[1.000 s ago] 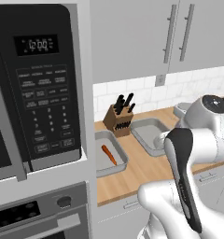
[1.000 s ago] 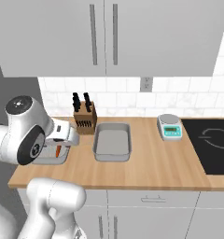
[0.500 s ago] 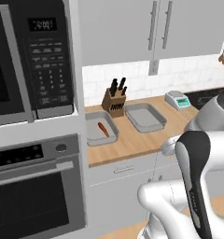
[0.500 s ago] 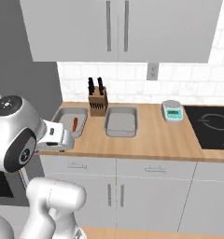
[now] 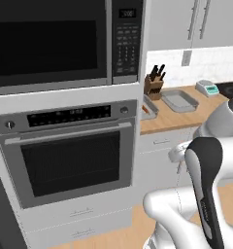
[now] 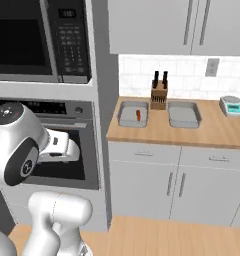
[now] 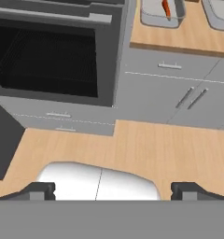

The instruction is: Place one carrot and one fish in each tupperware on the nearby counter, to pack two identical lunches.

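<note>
Two tupperware (image 6: 133,114) (image 6: 184,114) flank a knife block (image 6: 158,96); one holds what looks like a carrot (image 6: 138,115); gripper (image 7: 114,190) wide open, empty.

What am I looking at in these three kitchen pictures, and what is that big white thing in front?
The white thing is a robot arm on a driving base, in a computer-drawn kitchen. Two pictures come from cameras on the base, behind the arm to its left and right. The third looks along its gripper, whose two dark tips stand wide apart at the bottom, holding nothing and pointing down at the wooden floor.

On the wooden counter lie two grey trays. The left tray holds one orange carrot; the right tray looks empty. A knife block stands behind them, and a small kitchen scale sits further right. To the left are a built-in oven and, above it, a microwave.
</note>
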Tool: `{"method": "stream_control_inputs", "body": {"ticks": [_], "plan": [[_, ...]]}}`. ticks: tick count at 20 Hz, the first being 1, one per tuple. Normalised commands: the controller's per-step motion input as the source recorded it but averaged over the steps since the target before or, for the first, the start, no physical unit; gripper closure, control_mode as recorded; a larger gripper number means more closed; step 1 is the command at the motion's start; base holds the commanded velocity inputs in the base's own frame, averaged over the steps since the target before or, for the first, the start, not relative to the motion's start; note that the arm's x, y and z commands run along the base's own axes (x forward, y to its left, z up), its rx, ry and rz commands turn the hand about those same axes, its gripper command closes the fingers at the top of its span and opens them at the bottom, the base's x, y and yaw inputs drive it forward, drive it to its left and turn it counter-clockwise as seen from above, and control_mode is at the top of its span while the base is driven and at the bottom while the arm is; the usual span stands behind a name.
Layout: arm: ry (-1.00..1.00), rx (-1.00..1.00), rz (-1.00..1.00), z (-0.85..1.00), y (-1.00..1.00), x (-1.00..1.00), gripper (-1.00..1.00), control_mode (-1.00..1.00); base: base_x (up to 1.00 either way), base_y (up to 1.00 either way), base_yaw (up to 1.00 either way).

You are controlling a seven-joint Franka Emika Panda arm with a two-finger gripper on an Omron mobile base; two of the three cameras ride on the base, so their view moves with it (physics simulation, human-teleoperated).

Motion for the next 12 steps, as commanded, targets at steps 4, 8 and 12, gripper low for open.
{"method": "stream_control_inputs", "body": {"ticks": [4,8,12], "plan": [[0.00,0.00,0.00,0.00,0.00,0.00,-1.00,1.00,0.00,1.00,0.00],[0.00,0.00,0.00,0.00,0.00,0.00,-1.00,1.00,-0.06,1.00,0.00],[0.00,0.00,0.00,0.00,0.00,0.00,-1.00,1.00,-0.93,0.86,0.00]]}}
